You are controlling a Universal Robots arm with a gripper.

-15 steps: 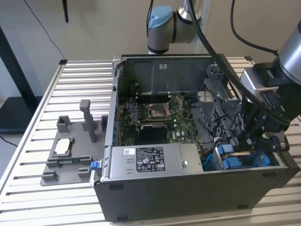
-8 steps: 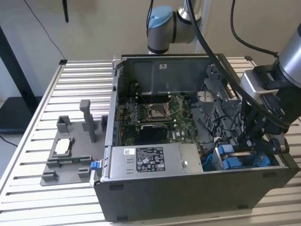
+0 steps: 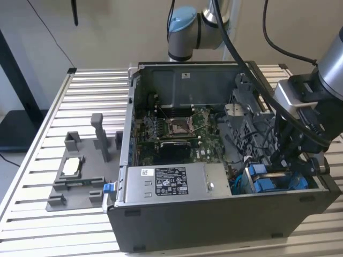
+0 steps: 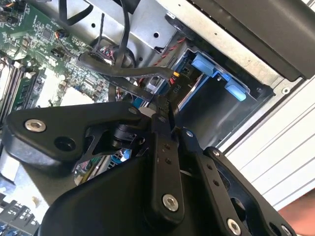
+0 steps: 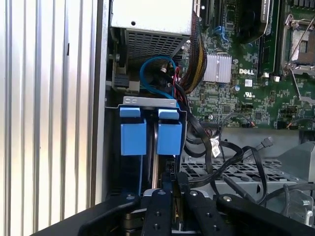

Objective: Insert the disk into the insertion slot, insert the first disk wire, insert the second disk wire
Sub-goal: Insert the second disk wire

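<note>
Tabletop (image 3: 96,85) of slatted aluminium. At the exterior view's left it carries a grey fixture (image 3: 80,184) with a small silver chip (image 3: 72,167) lying in its recess.

Centre: open computer case (image 3: 214,225). It contains the power supply (image 3: 171,182) along its near wall and the motherboard (image 3: 182,128) behind it.

Exterior view's right, near corner of the case: insertion slot (image 3: 273,182). Two blue bracket tabs stand side by side at its mouth. Judging by them, the disk (image 5: 133,137) is already seated edge-on in the slot, its metal body mostly hidden.

Hand (image 3: 284,158) is down inside the case just beside the slot. In the second wrist view its fingertips (image 4: 158,104) are pressed together. Cannot tell whether a wire is pinched between them.

Loose black wires (image 5: 221,152) trail from the motherboard towards the slot, and a blue cable (image 5: 147,69) loops near the power supply.

Handling judgement:
- Disk: stiff, dense, shock-sensitive. Best held by the blue bracket edges, not the label face.
- Wires: limp. Grip at the rigid connector.
</note>
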